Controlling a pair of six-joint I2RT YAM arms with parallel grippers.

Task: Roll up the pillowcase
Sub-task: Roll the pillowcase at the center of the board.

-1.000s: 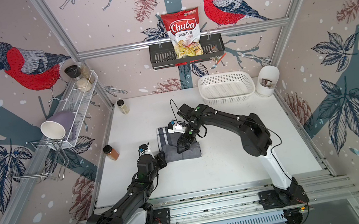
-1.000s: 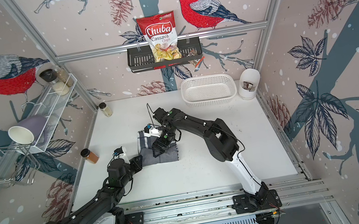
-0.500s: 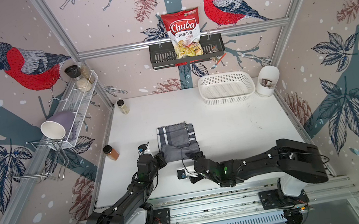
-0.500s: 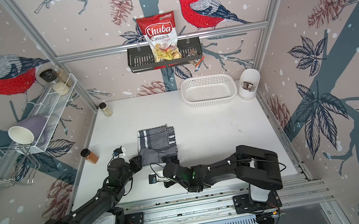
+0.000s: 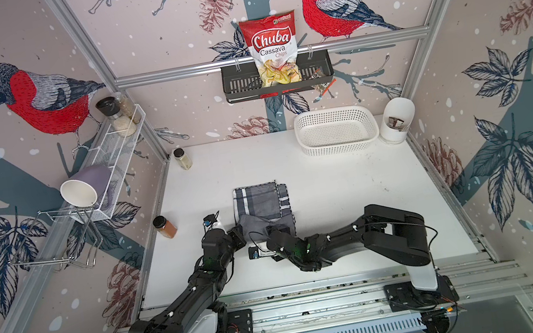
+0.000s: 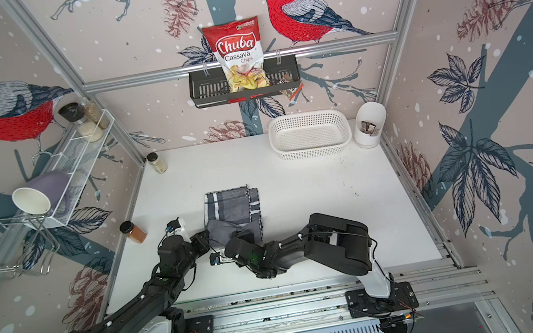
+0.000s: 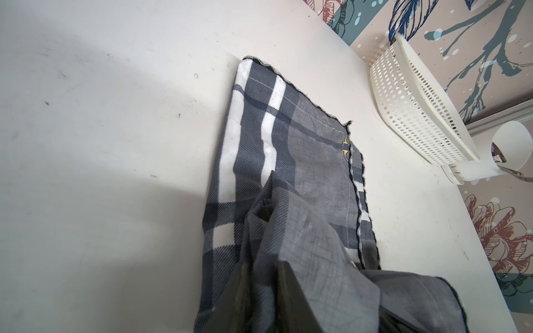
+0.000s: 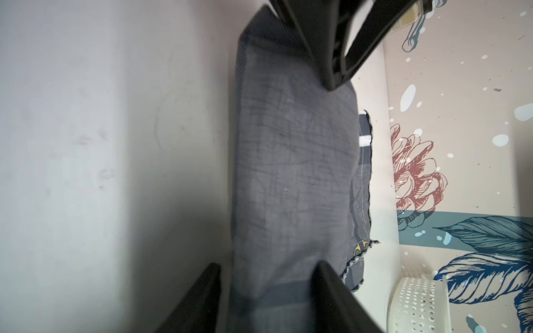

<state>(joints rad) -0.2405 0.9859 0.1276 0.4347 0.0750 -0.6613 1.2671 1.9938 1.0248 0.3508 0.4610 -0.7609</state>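
Roll barely begun: pillowcase (image 5: 258, 202) mostly flat on bench (image 5: 342, 198), near edge lifted. Left tool (image 7: 264, 266) clenched on that edge; right tool (image 8: 268, 269) straddling cloth, grip unclear.

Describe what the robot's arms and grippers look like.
Both the left arm and right arm are matte black with boxy links, white segments near the bases and thin looping black cables. The left gripper and right gripper have flat, tapered black fingers.
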